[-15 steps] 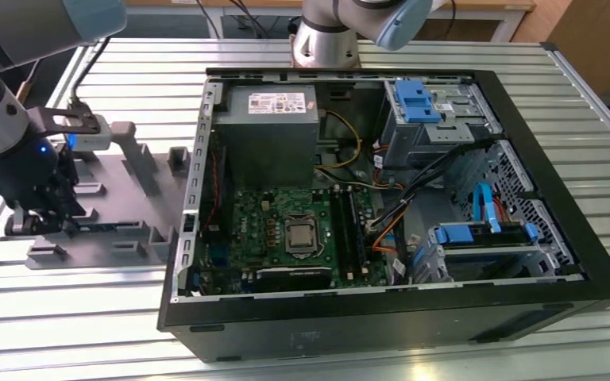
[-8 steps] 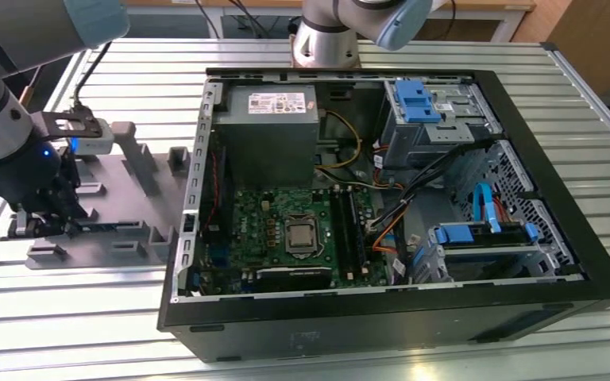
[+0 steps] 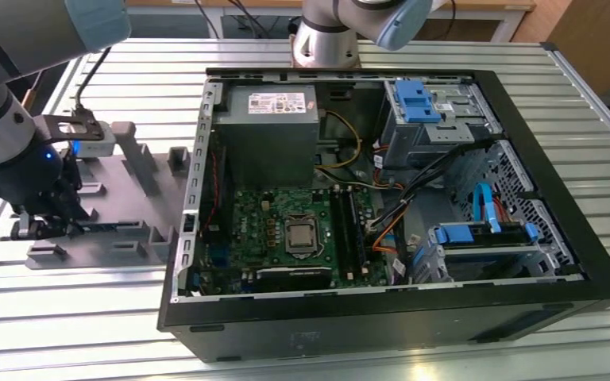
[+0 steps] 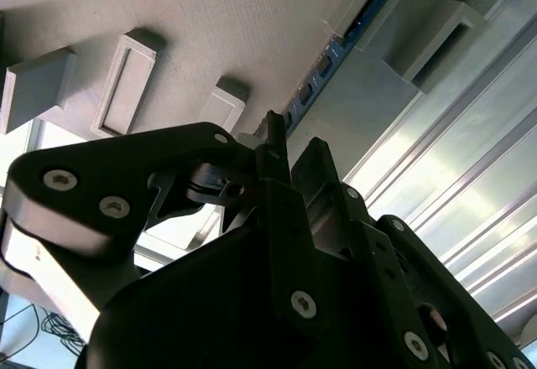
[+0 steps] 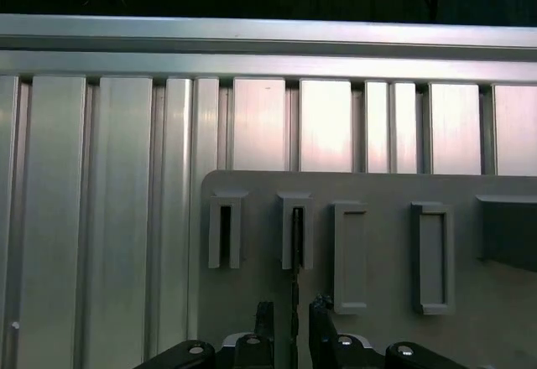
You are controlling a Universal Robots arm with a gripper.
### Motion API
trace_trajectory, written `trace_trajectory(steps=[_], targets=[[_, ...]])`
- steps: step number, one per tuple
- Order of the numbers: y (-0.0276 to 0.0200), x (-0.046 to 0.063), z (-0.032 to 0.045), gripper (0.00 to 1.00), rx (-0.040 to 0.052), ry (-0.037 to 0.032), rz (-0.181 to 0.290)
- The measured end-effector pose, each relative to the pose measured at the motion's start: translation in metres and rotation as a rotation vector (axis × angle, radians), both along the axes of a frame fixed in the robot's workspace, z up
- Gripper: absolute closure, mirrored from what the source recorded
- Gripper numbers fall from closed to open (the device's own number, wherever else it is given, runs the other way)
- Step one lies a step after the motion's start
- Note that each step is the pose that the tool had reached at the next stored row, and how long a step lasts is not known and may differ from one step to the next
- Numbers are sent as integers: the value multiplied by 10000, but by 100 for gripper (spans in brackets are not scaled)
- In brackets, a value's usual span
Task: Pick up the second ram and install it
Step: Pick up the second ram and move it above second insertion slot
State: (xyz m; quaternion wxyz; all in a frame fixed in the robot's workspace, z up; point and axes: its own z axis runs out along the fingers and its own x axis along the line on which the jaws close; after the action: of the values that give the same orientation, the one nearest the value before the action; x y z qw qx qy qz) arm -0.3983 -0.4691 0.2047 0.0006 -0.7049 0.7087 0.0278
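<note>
Blue with black chips, the second ram (image 4: 336, 57) stands on edge in a slot of the grey plastic fixture block (image 4: 210, 17). In the first wrist view its thin edge runs between my fingertips. My gripper (image 5: 294, 312) straddles it with the jaws apart and a sliver of gap on each side, so I am grasping nothing yet.

The risks, as I judge them:
- **Closing off-centre:** one finger would land first and tip the stick in its slot.
- **Lifting at a slant:** the stick could bind against the slot walls or drag the block along the aluminium table (image 5: 109, 218).
- **A shallow pinch:** a hold on so slim an edge could slip.

The raised slot frames on the block sit just beside my fingers, leaving little room to spread. In the exterior view, the open computer case (image 3: 559, 262) lies beside the block, on that view's right. Its near wall rises between the block and the green motherboard (image 3: 283, 210). Orange and black cables (image 3: 390, 218) hang close to the board's long black memory slots (image 3: 345, 230) and could snag.
</note>
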Motion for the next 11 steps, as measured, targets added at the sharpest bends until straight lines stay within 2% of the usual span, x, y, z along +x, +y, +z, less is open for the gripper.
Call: trace_trajectory(steps=[11], targets=[[-1,0,-53,69,-1,-15,6]])
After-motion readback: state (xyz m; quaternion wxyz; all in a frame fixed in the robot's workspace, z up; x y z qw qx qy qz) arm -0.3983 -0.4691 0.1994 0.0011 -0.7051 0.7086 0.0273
